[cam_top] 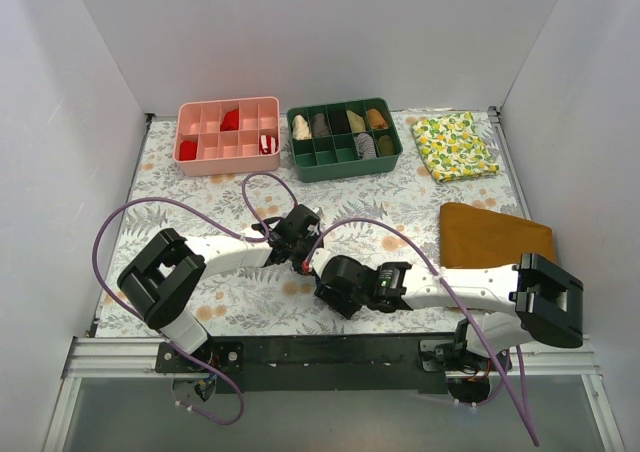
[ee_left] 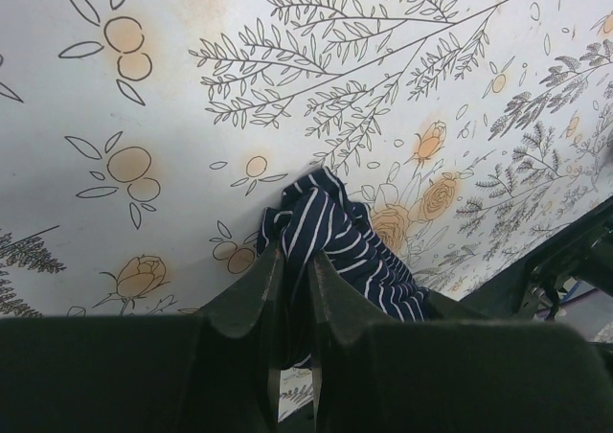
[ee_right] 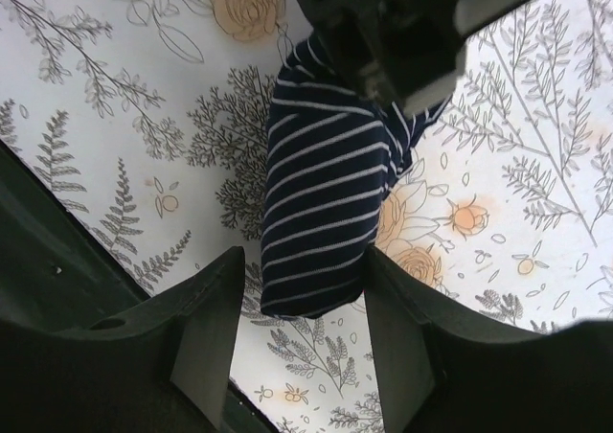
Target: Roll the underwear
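Left hand (ee_left: 292, 261) was clamped shut on edge of underwear (ee_left: 335, 232). Navy striped cloth lay bunched on floral tabletop (ee_left: 144, 69), mid-table between both arms. Right hand (ee_right: 302, 299) was partly open, fingers (ee_right: 206, 337) straddling rolled bundle, one each side; contact not discernible.

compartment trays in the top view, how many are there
2. The pink tray sits at the back left; the green tray is just to its right, near the back middle. No other shows, and none seems hidden.
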